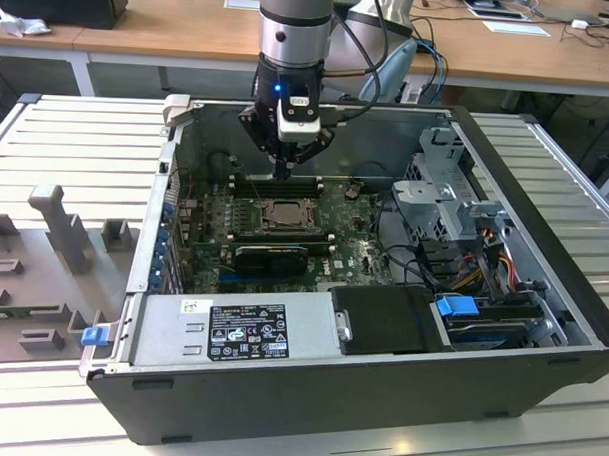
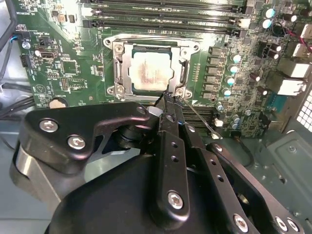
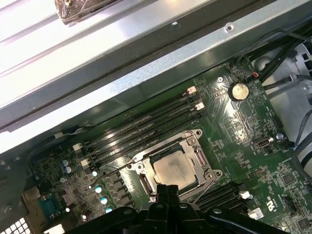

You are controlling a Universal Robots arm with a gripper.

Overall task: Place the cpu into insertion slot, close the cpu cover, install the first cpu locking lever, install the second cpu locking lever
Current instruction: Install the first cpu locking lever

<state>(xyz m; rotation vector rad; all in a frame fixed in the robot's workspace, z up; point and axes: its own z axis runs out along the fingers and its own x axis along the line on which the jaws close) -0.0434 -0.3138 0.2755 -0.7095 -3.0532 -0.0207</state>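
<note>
The cpu sits flat in the insertion slot, mid circuit board, just beside the memory slots. The cpu cover is down around it: two steps done, I'd say. The pincer, fingers drawn together, is above the socket, clear of a thin locking lever that juts out loose. The levers look unfinished.

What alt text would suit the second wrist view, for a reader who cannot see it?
The end effector, shut, has its tip above the silver cpu cover, which lies closed over the pale cpu on a green circuit board. A thin wire lever sticks out beside the cover.
</note>
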